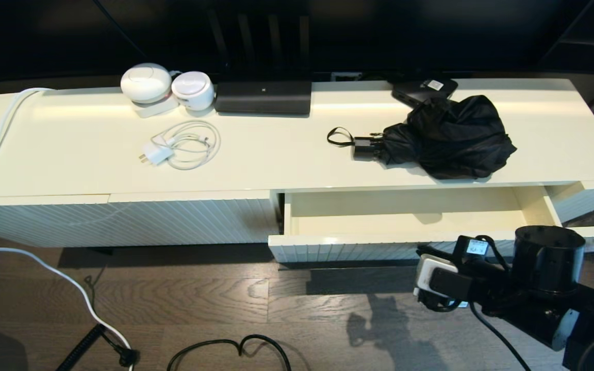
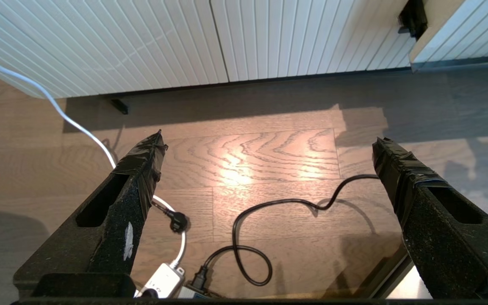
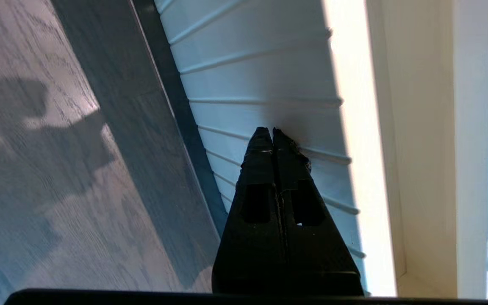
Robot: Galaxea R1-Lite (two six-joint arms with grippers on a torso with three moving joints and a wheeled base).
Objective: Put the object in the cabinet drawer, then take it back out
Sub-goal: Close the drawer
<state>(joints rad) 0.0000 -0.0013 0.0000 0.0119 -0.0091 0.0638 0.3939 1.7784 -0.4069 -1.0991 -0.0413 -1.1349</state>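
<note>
Right tool point(image 3: 273, 132) pinched shut, empty, probably touching open drawer point(image 1: 328, 249) front; umbrella point(image 1: 446, 136) well above: rising, may snag drawer lip.

The right arm reaches in low from the right, its dark wrist and joint housing bent in front of the counter's front edge, toward the right end. The right gripper point(image 3: 273, 132) has its jaws pressed flat together with nothing between them, the tips pointing at the ribbed front just below that edge. The left arm hangs parked low, before the left part of the counter's front; the left gripper point(image 2: 269, 144) aims down at the floor, its jaws spread wide and empty.
</note>
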